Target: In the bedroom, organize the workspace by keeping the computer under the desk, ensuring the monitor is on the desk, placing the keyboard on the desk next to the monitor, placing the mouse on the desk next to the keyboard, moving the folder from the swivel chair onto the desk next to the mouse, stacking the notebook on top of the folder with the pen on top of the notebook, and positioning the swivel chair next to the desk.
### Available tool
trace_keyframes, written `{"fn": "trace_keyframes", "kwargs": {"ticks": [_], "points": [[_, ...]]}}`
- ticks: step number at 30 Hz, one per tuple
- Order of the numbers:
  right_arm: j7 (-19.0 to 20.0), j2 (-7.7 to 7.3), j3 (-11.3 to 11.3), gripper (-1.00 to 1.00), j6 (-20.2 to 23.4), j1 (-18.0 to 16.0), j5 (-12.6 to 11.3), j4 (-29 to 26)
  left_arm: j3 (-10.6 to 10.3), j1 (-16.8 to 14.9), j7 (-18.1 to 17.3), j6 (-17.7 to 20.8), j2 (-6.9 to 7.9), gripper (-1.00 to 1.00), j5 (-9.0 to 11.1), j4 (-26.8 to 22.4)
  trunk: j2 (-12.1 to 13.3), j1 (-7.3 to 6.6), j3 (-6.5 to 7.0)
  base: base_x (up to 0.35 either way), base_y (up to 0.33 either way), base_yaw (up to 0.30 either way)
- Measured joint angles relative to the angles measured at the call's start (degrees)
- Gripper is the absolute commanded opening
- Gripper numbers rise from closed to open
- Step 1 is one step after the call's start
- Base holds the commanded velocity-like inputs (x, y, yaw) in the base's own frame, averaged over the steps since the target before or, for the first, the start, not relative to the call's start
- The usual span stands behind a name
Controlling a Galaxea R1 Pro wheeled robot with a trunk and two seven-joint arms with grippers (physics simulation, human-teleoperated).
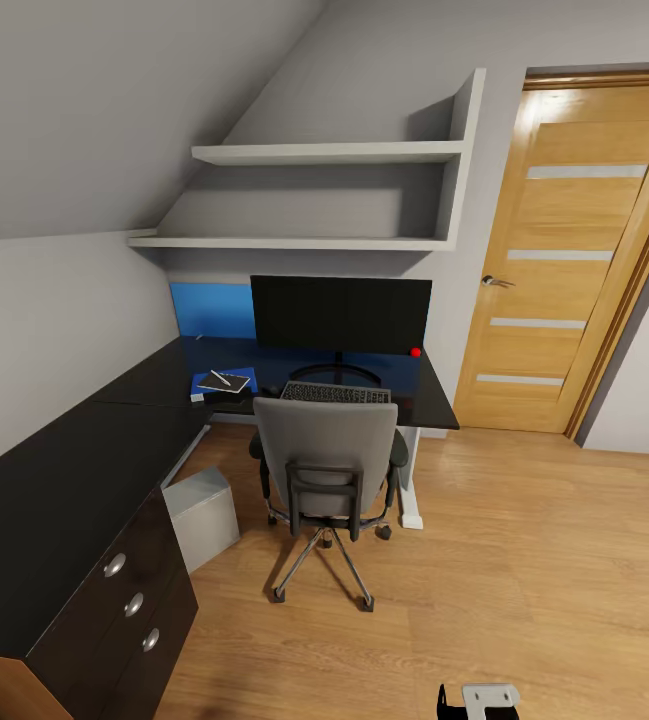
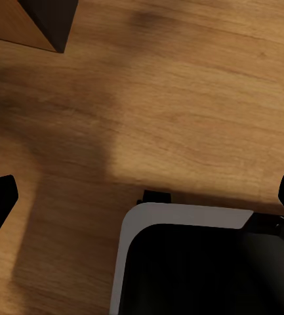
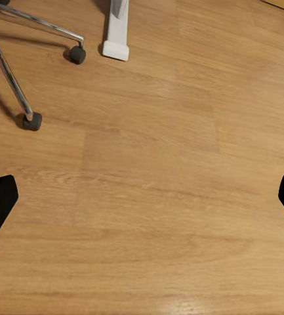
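Swivel chair (image 1: 329, 470) tucked up against desk (image 1: 114, 430), back toward camera. Monitor (image 1: 341, 314) on desk at far side, keyboard (image 1: 336, 393) just in front. Folder (image 1: 222, 383) left of keyboard, notebook (image 1: 224, 382) and pen (image 1: 221, 379) stacked on it. Computer (image 1: 202, 517) on floor under desk. Left gripper (image 2: 142, 197) and right gripper (image 3: 142, 197) both spread wide, holding nothing, above wood floor (image 3: 168, 197).

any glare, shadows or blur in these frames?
Head view: sharp, wide-angle stretch at the edges, glossy desk top mirrors the blue panel. Left wrist view: a broad soft shadow darkens the wooden floor. Right wrist view: even light, faint sheen on the boards, thin shadows under the swivel chair legs.
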Motion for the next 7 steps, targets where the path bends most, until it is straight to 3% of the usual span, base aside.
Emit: {"fn": "trace_keyframes", "kwargs": {"ticks": [7], "points": [[0.0, 0.0, 0.0, 1.0, 0.0, 0.0, 0.0, 0.0, -0.1, 0.0, 0.0, 0.0, 0.0, 1.0, 0.0, 0.0, 0.0, 0.0, 0.0, 0.0, 0.0, 0.0]]}}
